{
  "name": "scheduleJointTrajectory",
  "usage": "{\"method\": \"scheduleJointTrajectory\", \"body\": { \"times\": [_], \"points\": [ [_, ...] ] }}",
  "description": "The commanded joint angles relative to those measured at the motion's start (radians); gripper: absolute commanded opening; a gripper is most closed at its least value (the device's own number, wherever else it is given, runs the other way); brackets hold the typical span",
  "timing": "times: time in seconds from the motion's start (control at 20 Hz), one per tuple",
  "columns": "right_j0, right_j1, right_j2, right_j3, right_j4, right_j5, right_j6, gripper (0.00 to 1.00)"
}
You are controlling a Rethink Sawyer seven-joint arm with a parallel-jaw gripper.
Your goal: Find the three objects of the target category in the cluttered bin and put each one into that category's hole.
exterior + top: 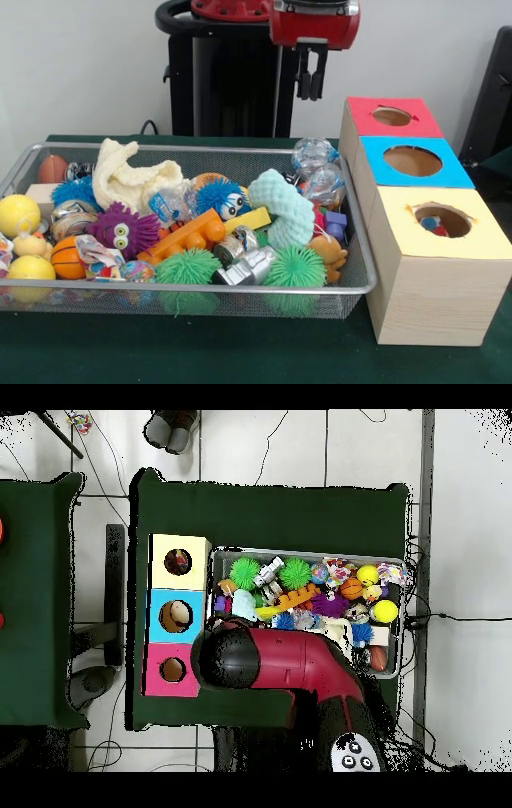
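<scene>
The gripper [311,86] hangs high above the table, behind the far rim of the wire mesh bin [352,240] and beside the red box top. Its 2 fingers [305,84] hang close together, a narrow gap between them, with nothing held. In the overhead view the red and black arm [290,664] covers the bin's near edge and hides the gripper.

The bin sits on the green table [240,352] and is full of toys. Contents seen: 2 green spiky balls [189,270] at the front rim, a silver toy [244,268] between them, a purple fuzzy creature with eyes [122,230], a blue fuzzy creature with eyes [218,198], an orange building block [186,234], a yellow block [248,219], a mint sponge-like piece [282,210], a cream cloth [132,178], 2 yellow balls [18,214] at the end away from the boxes, a small basketball [66,258], a small football [52,168] and clear crinkled balls [318,170] at the boxes' end.

Just beside the bin stands a row of 3 wooden boxes, each with 1 round hole: red top [392,118] farthest, blue top [412,162] in the middle, yellow top [442,222] nearest. Something small and coloured shows inside the yellow box's hole.

The target category cannot be told.
</scene>
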Motion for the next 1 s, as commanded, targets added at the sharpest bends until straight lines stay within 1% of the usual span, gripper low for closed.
{"method": "scheduleJointTrajectory", "body": {
  "times": [0.05, 0.3, 0.65, 0.85, 1.0],
  "points": [
    [-0.059, -0.015, 0.104, 0.200, 0.000, -0.085, -0.011, 0.00],
    [-0.096, -0.006, 0.138, 0.245, -0.026, -0.136, -0.021, 0.00],
    [-0.164, -0.004, 0.207, 0.314, -0.027, -0.149, -0.043, 0.00],
    [-0.205, -0.002, 0.235, 0.313, -0.049, -0.133, -0.069, 0.00],
    [-0.229, 0.020, 0.245, 0.293, -0.076, -0.129, -0.083, 0.00]
  ]
}}
